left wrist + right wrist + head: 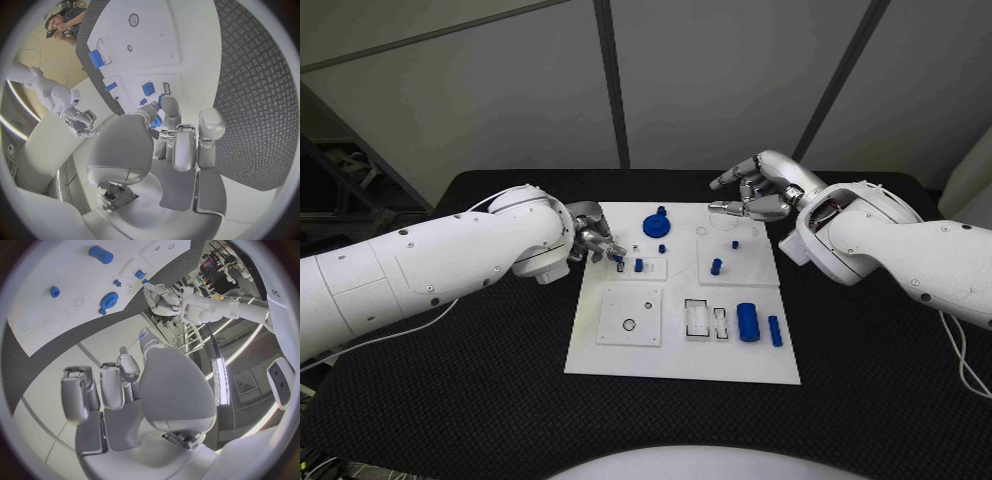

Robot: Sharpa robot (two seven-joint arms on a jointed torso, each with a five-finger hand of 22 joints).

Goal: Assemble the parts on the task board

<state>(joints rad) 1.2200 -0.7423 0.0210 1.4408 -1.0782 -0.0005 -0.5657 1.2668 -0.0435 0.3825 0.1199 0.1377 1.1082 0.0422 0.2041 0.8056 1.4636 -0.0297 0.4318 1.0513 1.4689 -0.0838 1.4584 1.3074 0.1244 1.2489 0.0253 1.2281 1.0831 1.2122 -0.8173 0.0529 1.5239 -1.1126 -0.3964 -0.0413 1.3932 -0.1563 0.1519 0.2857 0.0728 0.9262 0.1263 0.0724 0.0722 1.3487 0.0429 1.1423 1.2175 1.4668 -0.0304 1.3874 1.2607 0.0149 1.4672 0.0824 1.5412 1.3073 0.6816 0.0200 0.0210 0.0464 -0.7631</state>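
I am seeing the left robot hand [596, 243] hanging over the left edge of the task board [684, 365], its fingers curled down toward a small blue part [619, 260] by the upper left raised plate. In the left wrist view its fingertips [169, 107] are closing around something blue [156, 121], but I cannot tell whether it is actually gripped or only touched.

The right robot hand [754, 190] is hovering above the board's far right corner, fingers curled in and apart from every part; in the right wrist view the fingers [112, 385] are holding nothing.

Moving outward, a blue gear [656, 224] is standing near the board's far edge, between the two hands. A short blue peg [715, 266] is standing upright on the right raised plate, with another small peg [639, 266] just beside the left fingers. Nearer me, a blue cylinder [749, 322] and a slimmer blue bar [775, 330] are lying side by side close to the board's right edge.

The board's near half is lying well apart from both hands, and black worktop [473, 380] is showing on all sides of the board.
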